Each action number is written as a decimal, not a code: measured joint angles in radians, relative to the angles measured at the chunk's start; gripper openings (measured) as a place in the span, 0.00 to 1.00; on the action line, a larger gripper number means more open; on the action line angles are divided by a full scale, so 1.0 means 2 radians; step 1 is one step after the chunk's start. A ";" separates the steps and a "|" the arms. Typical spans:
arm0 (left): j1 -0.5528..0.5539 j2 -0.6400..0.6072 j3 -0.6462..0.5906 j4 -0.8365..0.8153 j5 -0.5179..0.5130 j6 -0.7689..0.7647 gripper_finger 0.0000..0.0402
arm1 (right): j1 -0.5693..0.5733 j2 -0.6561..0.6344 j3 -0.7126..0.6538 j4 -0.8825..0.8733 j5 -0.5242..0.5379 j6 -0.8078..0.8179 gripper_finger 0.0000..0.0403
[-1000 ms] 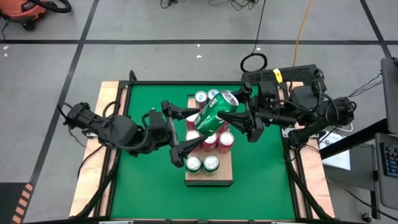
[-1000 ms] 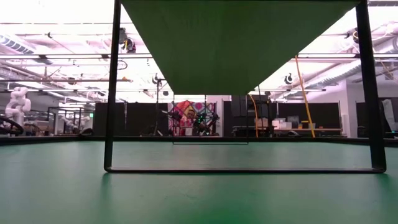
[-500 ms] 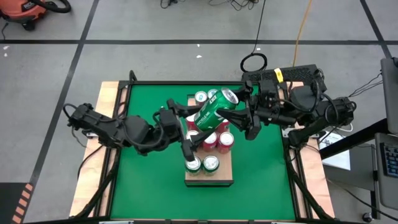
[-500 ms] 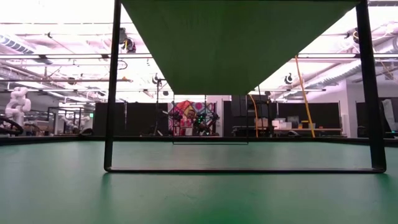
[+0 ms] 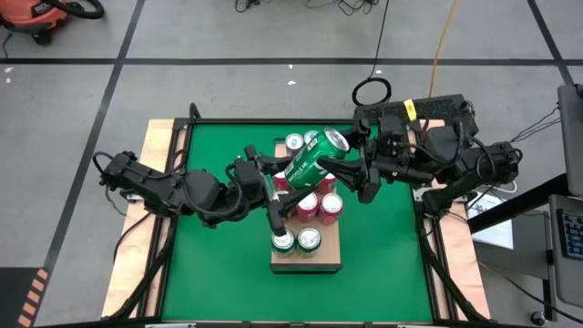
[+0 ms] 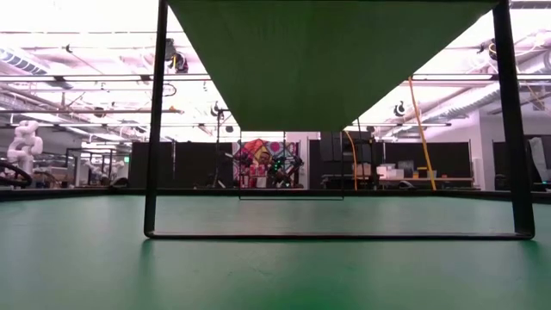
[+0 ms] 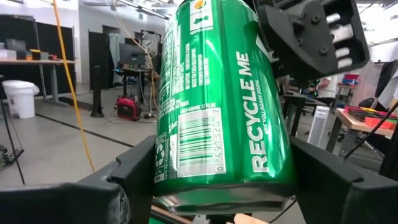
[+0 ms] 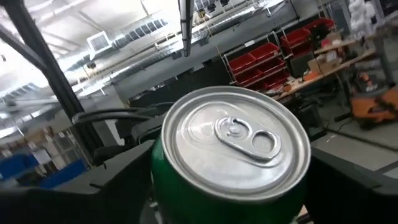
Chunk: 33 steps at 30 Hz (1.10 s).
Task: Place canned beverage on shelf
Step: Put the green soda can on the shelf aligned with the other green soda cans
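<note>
A: What does the can (image 5: 311,166) look like?
B: Glossy green metal cylinder, silver lid, tilted above the pale wood shelf (image 5: 307,257) mid-counter (image 5: 209,273).
A: Grippers?
B: The right gripper (image 5: 351,173) clasps its lid end at 3 o'clock; the left gripper (image 5: 270,187) brackets its base, contact unclear.

Two black jointed arms (image 5: 173,189), looped black cables, blocky matte tool (image 7: 205,186) fingers (image 7: 348,186)

We note: green can (image 7: 217,106) glossy painted metal, lid (image 8: 236,140) bare brushed aluminium (pull tab same). Shelf (image 5: 314,261) pale raw wood, matt, grain visible. Bench (image 5: 219,264) covered in matt green mat. Left gripper (image 7: 205,186) fingers matt black plastic.
</note>
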 joint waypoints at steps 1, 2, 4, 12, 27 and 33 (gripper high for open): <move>0.000 0.000 0.000 0.000 -0.001 0.000 0.70 | 0.000 0.000 0.000 0.000 0.000 0.011 0.85; 0.000 0.000 0.000 0.000 -0.003 0.002 0.70 | 0.000 0.000 0.000 0.000 0.001 0.024 0.86; 0.000 0.000 0.000 0.005 -0.012 0.012 0.70 | 0.000 0.000 0.000 -0.001 0.010 0.051 0.87; -0.015 0.000 0.000 0.071 -0.063 0.132 0.70 | 0.000 0.000 0.000 0.000 0.026 0.096 0.88; -0.016 0.001 0.000 0.068 -0.087 0.197 0.70 | -0.003 0.000 0.000 0.033 0.052 0.052 0.89; -0.017 0.001 0.000 0.066 -0.086 0.197 0.70 | -0.003 0.011 0.000 0.055 0.053 -0.030 0.89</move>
